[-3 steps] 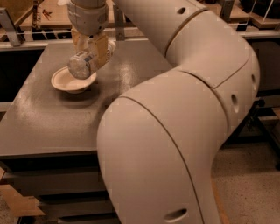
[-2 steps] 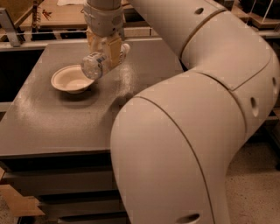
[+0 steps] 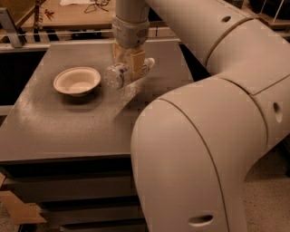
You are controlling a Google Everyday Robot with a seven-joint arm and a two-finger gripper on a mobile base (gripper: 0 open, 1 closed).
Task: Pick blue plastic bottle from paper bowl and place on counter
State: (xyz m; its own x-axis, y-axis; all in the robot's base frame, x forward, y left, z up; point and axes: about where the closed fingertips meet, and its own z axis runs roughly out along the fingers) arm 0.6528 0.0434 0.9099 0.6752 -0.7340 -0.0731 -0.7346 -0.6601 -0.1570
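My gripper [image 3: 128, 63] is shut on the blue plastic bottle [image 3: 117, 74], a clear crinkled bottle with a white cap, and holds it on its side just above the counter [image 3: 68, 122]. The bottle's cap end points right, its base left. The paper bowl [image 3: 77, 80], off-white and shallow, stands empty on the grey counter to the left of the bottle, a short gap away. My large white arm fills the right half of the view and hides the counter's right part.
A light wooden desk [image 3: 68, 13] with cables stands behind the counter. Grey drawer fronts [image 3: 68, 190] show below the counter's front edge. A wooden piece [image 3: 18, 210] lies on the floor at the lower left.
My gripper has carried the bottle away from over the bowl and to the right. The bowl is still empty, and the bottle hangs over bare counter beside it.
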